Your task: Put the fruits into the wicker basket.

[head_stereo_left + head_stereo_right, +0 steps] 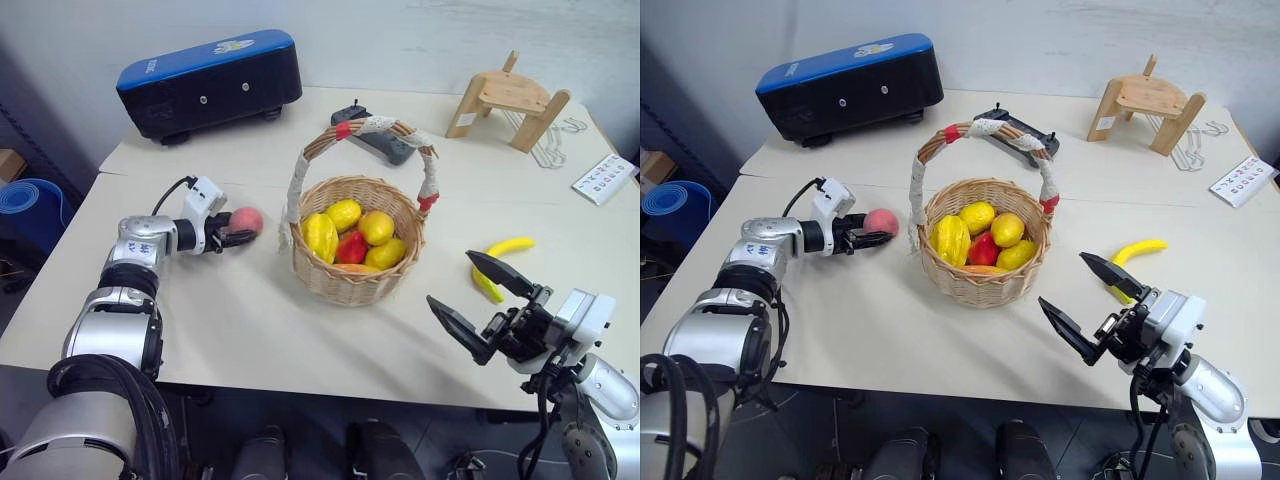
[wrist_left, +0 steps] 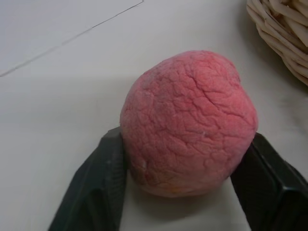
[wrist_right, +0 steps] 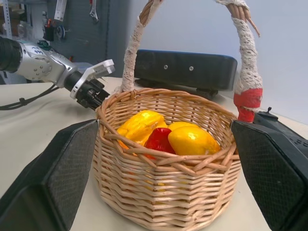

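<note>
Centrally, the wicker basket (image 1: 352, 262) stands upright on the pale worktop (image 1: 250, 330), its tall arched handle (image 1: 368, 128) wrapped in white cloth with red tape near the top and at one foot. Inside lie several yellow fruits (image 1: 345, 214) around a red fruit (image 1: 351, 247); something orange shows low at the near inner wall. On the robot's left, the left gripper (image 1: 243, 232) is clamped on the pinkish-red peach (image 1: 247, 220), just beside the basket's left wall and apart from it; the left wrist view shows a black finger (image 2: 96, 187) pressed against each flank of the peach, with the worktop below and the woven wall at the edge. On the robot's right, the right gripper (image 1: 485, 300) hovers low at the near edge of the worktop with its two black fingers spread wide and nothing between them; the right wrist view frames the basket between those fingers. A curved yellow banana (image 1: 497, 260) lies on the worktop to the right of the basket, just beyond the right gripper. Farther back stand a black case with a blue lid (image 1: 210, 82), a dark handheld controller (image 1: 382, 142) behind the basket, a small wooden stand (image 1: 508, 100), wire hangers (image 1: 545, 140) and a printed card (image 1: 605, 178)
</note>
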You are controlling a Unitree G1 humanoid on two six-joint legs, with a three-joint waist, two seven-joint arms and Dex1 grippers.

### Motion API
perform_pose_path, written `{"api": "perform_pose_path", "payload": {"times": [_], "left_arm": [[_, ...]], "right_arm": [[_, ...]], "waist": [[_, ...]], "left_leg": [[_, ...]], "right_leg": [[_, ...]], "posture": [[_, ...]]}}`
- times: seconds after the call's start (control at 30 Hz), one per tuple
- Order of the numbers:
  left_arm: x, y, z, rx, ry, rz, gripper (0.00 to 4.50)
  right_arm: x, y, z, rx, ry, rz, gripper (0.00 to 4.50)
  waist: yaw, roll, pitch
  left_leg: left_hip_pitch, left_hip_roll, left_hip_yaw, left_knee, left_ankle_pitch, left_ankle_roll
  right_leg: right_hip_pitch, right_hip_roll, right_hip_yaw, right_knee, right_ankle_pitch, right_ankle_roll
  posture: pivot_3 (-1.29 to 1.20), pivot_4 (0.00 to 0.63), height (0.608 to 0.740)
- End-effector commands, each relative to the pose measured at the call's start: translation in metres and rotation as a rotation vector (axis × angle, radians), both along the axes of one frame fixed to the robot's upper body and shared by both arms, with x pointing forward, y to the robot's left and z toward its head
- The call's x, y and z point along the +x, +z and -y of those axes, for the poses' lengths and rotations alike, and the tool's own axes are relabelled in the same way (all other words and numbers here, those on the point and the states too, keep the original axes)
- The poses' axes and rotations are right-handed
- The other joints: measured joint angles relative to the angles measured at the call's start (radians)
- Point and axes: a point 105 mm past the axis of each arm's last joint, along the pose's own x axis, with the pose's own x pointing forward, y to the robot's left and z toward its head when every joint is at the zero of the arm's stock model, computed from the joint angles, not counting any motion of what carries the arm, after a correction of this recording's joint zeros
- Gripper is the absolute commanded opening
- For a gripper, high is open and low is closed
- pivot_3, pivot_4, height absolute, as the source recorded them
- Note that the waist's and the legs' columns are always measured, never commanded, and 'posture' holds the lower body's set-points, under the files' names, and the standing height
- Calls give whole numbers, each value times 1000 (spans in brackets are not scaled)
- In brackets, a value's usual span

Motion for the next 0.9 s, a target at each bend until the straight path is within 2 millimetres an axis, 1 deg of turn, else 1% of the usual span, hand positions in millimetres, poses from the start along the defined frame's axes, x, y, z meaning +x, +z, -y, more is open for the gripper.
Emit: {"api": "perform_pose_path", "payload": {"times": [0.03,0.1,0.17,0.2,0.27,0.3,0.33,0.4,0.47,0.5,0.53,0.6,0.63,0.67,0.73,0.77,0.83,0.9], "left_arm": [[-3,17,2,0,-81,59,2288],[-9,20,-3,2,-116,79,2269],[-18,29,-10,-28,-162,112,2269],[-29,38,-16,-48,-225,142,2269],[-49,50,-26,-58,-319,167,2269],[-68,59,-29,-50,-409,145,2269],[-82,66,-28,-49,-470,114,2269],[-101,75,-21,-50,-543,72,2269],[-121,88,13,-47,-679,81,2269],[-128,92,36,-55,-735,110,2269],[-133,95,50,-63,-763,130,2269],[-136,107,86,-185,-785,172,2269],[-138,110,96,-221,-791,181,2269],[-135,107,112,-222,-780,182,2269],[-124,99,141,-210,-720,192,2269],[-120,95,151,-195,-695,206,2269],[-104,88,161,-161,-605,237,2269],[-96,77,166,-94,-583,271,2269]], "right_arm": [[-5,9,-4,-25,29,29,4500],[-4,9,-3,-28,29,25,4500],[-3,10,-3,-30,25,23,4500],[-2,10,-1,-33,19,21,4500],[-3,10,1,-42,9,18,4500],[-3,11,6,-46,-13,17,4500],[-3,11,10,-50,-31,16,4500],[-3,12,15,-55,-53,13,4500],[-2,7,22,-55,-82,-11,4500],[-2,2,26,-57,-93,-28,4500],[-2,-1,29,-58,-99,-39,4500],[-3,-10,33,-68,-107,-63,4500],[-3,-12,34,-72,-109,-69,4500],[-3,-14,35,-73,-108,-72,4500],[-3,-15,36,-76,-104,-70,4500],[-3,-15,36,-77,-103,-69,4500],[-4,-15,36,-79,-101,-65,4500],[-4,-15,36,-75,-104,-61,4500]], "waist": [[0,0,0],[-2,0,0],[-5,0,0],[-8,0,0],[-13,0,0],[-19,1,0],[-21,1,1],[-21,1,1],[-10,2,1],[0,2,1],[7,3,1],[21,4,1],[22,4,1],[21,4,1],[21,4,1],[20,4,1],[14,4,1],[3,4,1]], "left_leg": [[0,0,0,0,0,0],[0,0,0,0,0,0],[0,1,0,-1,0,0],[0,1,1,-1,0,0],[0,3,1,-1,0,-1],[0,3,1,-1,0,-1],[0,3,1,-1,0,-1],[-1,3,-1,-1,0,-1],[0,3,-4,0,0,-1],[0,2,-7,1,0,-1],[0,0,-11,1,0,-1],[0,-3,-15,1,0,0],[0,-4,-15,1,0,1],[-1,-4,-15,1,1,1],[-3,-4,-14,1,1,2],[-3,-4,-14,1,2,2],[-3,-5,-12,1,2,1],[-1,-5,-13,0,3,1]], "right_leg": [[0,0,0,0,0,0],[0,0,-1,1,0,0],[0,1,-1,1,0,0],[-1,1,-1,1,0,0],[-2,1,-1,2,0,0],[-2,1,-1,3,0,0],[-3,1,-1,3,0,-1],[-2,1,-1,3,0,-1],[1,0,-1,1,0,-1],[4,-1,-1,-1,0,-1],[6,-2,1,-6,0,-1],[10,-3,6,-10,0,-1],[10,-2,8,-10,0,-1],[10,-2,10,-11,0,-1],[9,1,12,-11,0,0],[8,1,12,-10,1,0],[6,2,13,-10,1,1],[5,4,17,-9,1,1]], "posture": [[0,150,740],[0,150,740],[0,150,740],[0,150,740],[0,150,740],[0,150,740],[0,150,740],[0,150,740],[0,150,740],[0,150,740],[0,150,740],[0,150,740],[0,150,740],[0,150,740],[0,150,740],[0,150,740],[0,150,740],[0,150,740]]}}
